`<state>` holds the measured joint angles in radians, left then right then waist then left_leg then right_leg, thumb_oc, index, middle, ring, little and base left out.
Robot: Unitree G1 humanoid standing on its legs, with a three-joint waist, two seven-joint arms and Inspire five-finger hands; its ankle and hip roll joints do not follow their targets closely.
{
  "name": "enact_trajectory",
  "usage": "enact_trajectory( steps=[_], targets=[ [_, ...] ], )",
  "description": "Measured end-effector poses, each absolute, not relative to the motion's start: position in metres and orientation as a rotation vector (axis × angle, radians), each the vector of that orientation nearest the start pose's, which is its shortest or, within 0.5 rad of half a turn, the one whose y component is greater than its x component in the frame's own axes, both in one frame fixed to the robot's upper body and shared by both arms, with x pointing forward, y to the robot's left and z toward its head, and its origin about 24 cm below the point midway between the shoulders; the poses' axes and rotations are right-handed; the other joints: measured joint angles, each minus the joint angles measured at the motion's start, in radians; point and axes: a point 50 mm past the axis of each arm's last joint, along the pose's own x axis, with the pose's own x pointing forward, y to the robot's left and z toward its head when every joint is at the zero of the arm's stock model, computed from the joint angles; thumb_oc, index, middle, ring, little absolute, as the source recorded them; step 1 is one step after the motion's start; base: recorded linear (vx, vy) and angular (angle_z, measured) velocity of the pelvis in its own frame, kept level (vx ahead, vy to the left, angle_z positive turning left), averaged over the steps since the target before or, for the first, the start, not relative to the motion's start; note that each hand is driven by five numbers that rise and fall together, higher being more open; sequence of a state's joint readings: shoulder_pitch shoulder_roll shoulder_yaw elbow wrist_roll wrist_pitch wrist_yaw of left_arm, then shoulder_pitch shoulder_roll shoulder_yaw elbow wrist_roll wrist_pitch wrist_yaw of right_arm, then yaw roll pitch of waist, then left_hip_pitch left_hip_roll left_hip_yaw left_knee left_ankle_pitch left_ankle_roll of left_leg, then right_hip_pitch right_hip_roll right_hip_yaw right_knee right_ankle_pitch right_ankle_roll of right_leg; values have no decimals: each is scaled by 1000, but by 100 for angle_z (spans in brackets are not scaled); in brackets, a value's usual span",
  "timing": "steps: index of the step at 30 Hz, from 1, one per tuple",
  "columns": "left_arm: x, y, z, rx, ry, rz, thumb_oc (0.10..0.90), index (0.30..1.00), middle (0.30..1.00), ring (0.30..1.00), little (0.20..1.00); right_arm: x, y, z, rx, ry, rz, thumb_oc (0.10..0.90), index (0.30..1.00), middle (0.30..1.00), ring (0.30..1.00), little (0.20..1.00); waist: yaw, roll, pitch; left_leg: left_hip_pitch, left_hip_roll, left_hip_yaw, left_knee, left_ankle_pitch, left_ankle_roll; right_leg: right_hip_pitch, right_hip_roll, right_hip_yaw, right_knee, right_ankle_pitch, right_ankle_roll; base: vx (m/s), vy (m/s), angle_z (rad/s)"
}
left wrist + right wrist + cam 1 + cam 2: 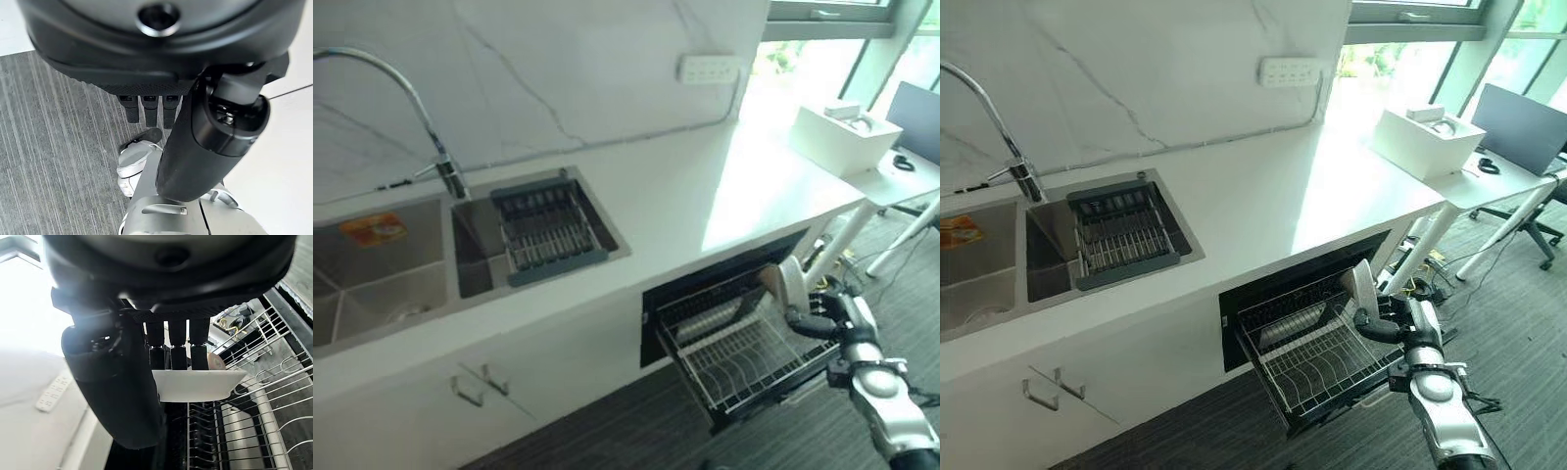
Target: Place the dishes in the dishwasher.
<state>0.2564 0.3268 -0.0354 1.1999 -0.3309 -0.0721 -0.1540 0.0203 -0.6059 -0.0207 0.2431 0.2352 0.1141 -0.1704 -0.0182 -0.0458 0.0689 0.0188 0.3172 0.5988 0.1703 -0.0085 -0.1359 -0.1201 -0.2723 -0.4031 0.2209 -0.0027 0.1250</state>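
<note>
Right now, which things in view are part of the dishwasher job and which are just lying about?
Job:
- white dish, pinched in the right hand
- pulled-out dishwasher rack, under that dish
- dishwasher opening below the counter

Lying about:
- sink with faucet
- grey drainer basket in the sink
- wall socket strip
- white box on the desk
- left hand, idle over the floor

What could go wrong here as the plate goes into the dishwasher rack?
The right hand pinches the white plate by its edge only, above the pulled-out rack; it might slip and drop. The plate hangs near the rack's right side, so it could knock the wire wall or miss the slots. The counter edge sits close above, so lifting may bump it.
</note>
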Motion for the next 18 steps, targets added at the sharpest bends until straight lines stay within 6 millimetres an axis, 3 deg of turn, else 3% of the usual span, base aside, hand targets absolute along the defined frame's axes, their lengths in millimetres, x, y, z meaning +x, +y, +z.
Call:
enact_trajectory(
  steps=[2,6,11,18],
  targets=[
    [-5,271,-157,-67,1314,290,800,900,900,900,900,235,-306,25,-394,320,-312,400,300,300,300,300,3,8,12,-1,-4,-3,0,-1,0,8,-2,-1,-7,4,3,31,21,7],
    [5,271,-156,-65,1284,278,800,900,900,900,900,231,-306,0,-509,441,-274,400,300,300,300,300,25,5,30,0,-6,-16,2,-7,1,27,-5,-18,-17,4,8,21,10,11],
    [13,271,-156,-66,1273,268,800,900,900,900,900,247,-291,-2,-580,447,-170,400,300,300,300,300,49,11,56,-2,-7,-32,13,-6,-2,41,-10,-29,-9,9,2,11,6,5],
    [30,270,-155,-67,1231,249,800,900,900,900,900,267,-294,-3,-648,487,-175,400,300,300,300,300,91,12,76,-24,-17,-63,19,-8,-1,52,-25,-65,-8,4,9,11,13,16]
  ],
)
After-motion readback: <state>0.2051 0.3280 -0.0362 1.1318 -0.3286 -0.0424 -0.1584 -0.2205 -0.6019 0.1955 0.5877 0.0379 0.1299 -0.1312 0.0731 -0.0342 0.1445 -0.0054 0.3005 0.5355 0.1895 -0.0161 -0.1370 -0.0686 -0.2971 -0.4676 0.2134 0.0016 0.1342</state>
